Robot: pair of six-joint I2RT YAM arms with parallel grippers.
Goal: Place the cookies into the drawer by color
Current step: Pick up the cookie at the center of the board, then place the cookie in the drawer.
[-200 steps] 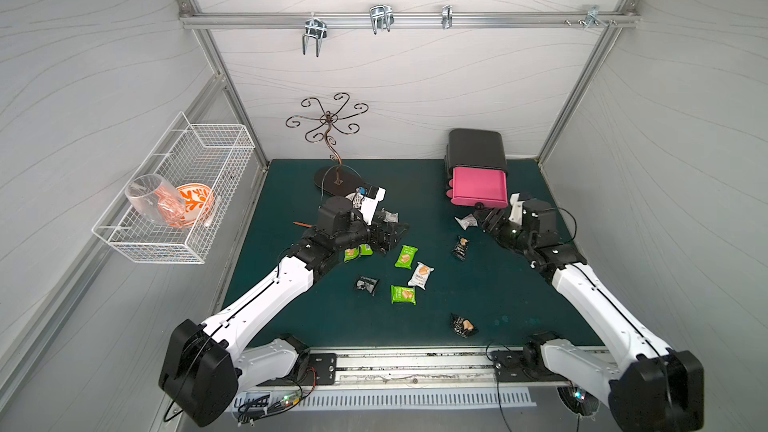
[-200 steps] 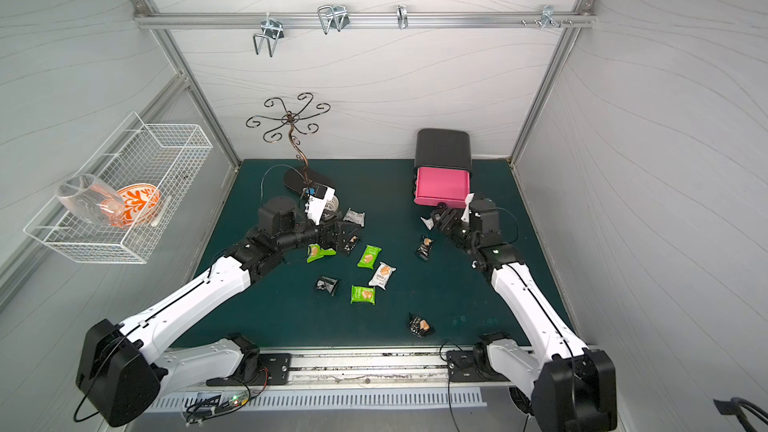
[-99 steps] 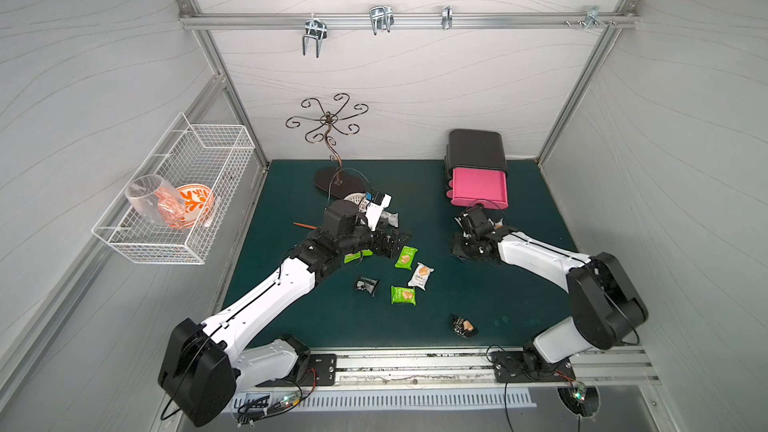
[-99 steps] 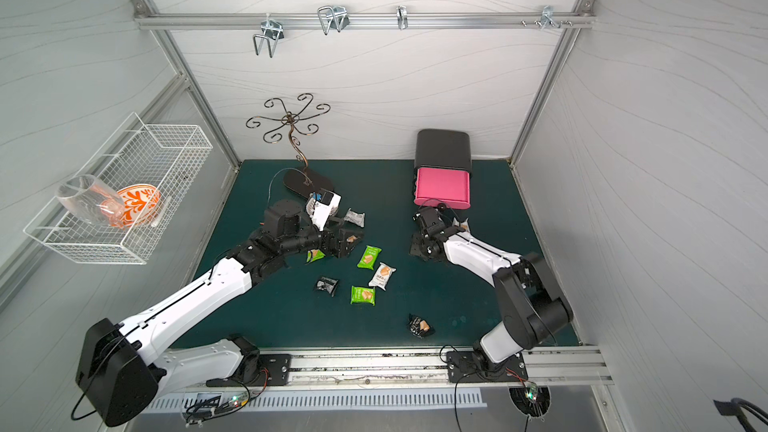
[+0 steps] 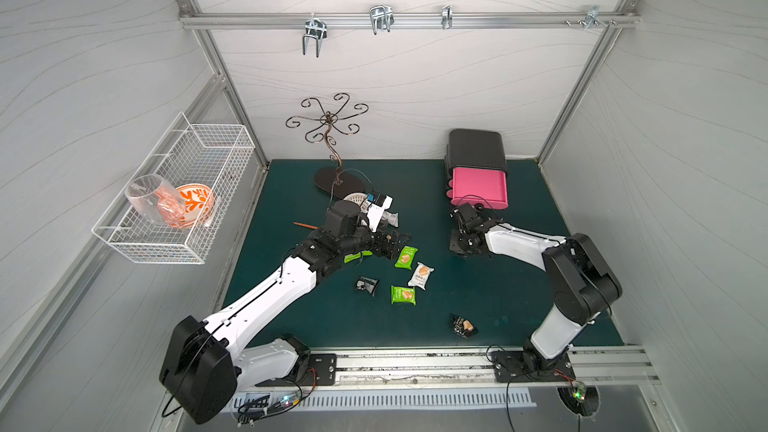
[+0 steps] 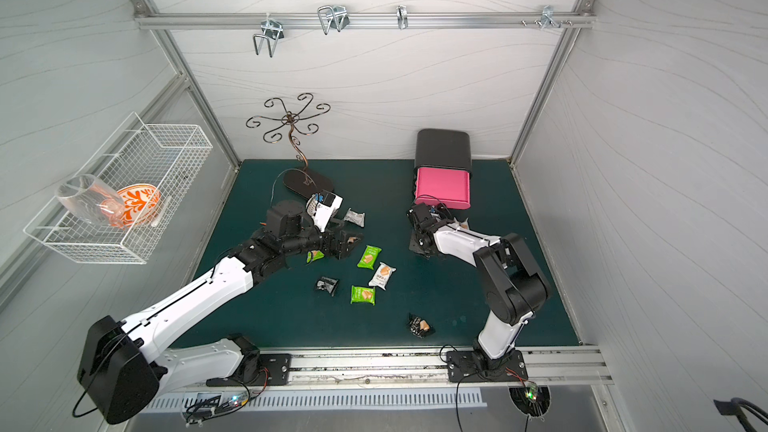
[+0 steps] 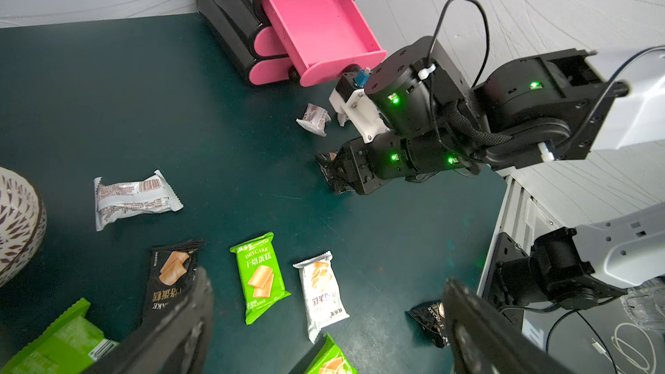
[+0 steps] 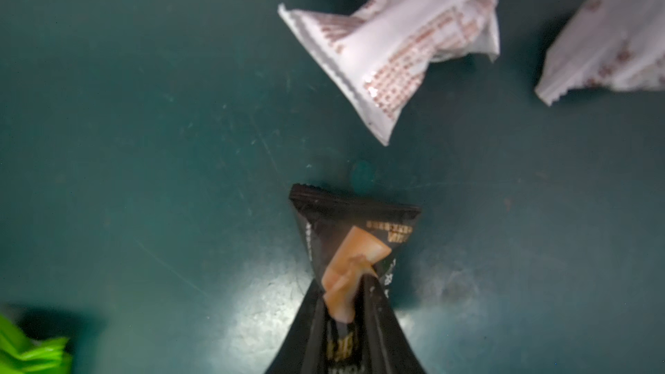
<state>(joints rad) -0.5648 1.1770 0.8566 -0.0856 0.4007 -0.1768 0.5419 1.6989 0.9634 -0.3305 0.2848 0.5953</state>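
Dark-green mat (image 5: 291,317) inside white walls (image 5: 415,89). Drawer chest (image 5: 476,147) stands at back on R side; its top pink drawer (image 7: 316,26) is pulled out, lower two pushed in. My R claw (image 8: 360,282) is low over mat just in front of that chest, jaws pinched tight on a black cookie pkt (image 8: 352,221), wrapper crumpled btw the tips; can't tell if pkt is off the mat. Two crumpled white pkts (image 8: 396,48) lie on mat near it, not touching it. My L claw (image 7: 325,278) hangs over mid-mat w/ jaws spread wide, gripping nothing. Under its cam: green pkt (image 7: 261,275), flat white pkt (image 7: 322,293) just beside it, long black pkt (image 7: 169,275) on other side, silver pkt (image 7: 133,197) farther off, apart from rest. In both top views, more loose cookies: 2nd green pkt (image 5: 402,295), small black pkt (image 5: 367,285) near it, and lone black pkt (image 5: 463,324) well apart near front rail (image 5: 415,363). Wire basket (image 5: 178,184) on L wall holds glass (image 5: 151,201) & orange bowl (image 5: 195,203).
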